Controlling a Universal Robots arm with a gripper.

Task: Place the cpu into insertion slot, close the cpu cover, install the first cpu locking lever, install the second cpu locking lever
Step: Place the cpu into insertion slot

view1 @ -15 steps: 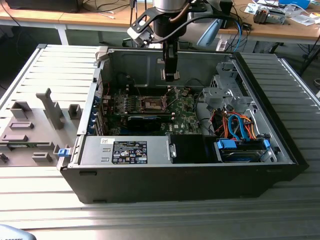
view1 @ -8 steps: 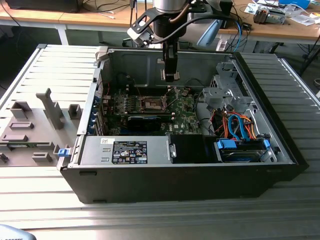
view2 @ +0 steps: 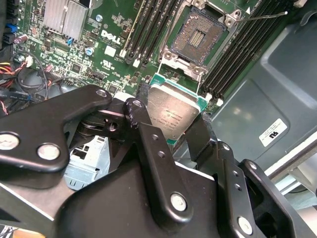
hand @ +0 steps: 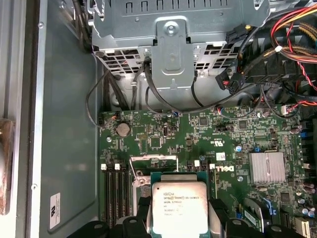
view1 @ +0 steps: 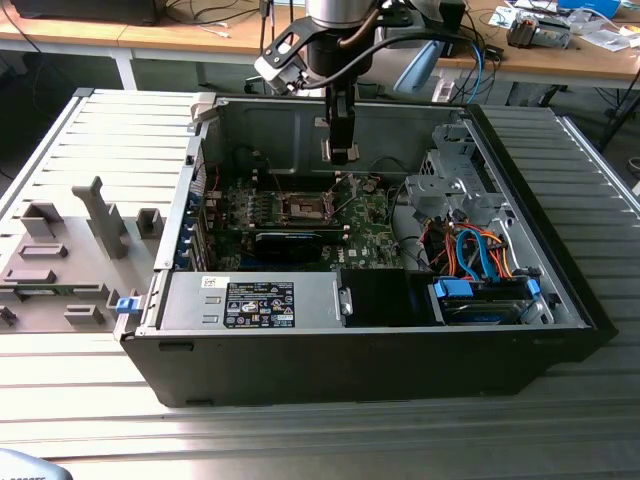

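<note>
My gripper (view2: 173, 124) is shut on the cpu (view2: 173, 110), a flat silver-topped chip with a green edge, gripped on two opposite sides by black fingers (view2: 144, 130). The insertion slot (view2: 198, 37) lies open a short way beyond the chip, its dark centre bare inside a silver rim. The cpu cover (view2: 179, 61) stands raised at the slot's near edge as a thin silver frame. A thin wire locking lever (view2: 267, 16) sticks up beside the slot. In the exterior view the gripper (view1: 340, 152) hangs inside the case, above and just behind the slot (view1: 303, 207). The first wrist view has the cpu (hand: 179, 206) in front of the cover (hand: 153, 159).
The open computer case (view1: 560, 290) lies on a slatted metal table. Black memory slots (view2: 148, 29) flank the socket, and a finned heatsink (hand: 267, 167) sits nearby. A metal drive cage (hand: 171, 44) with cables and orange and blue wires (view1: 480, 255) fill the exterior view's right. A grey fixture tray (view1: 60, 270) lies left.
</note>
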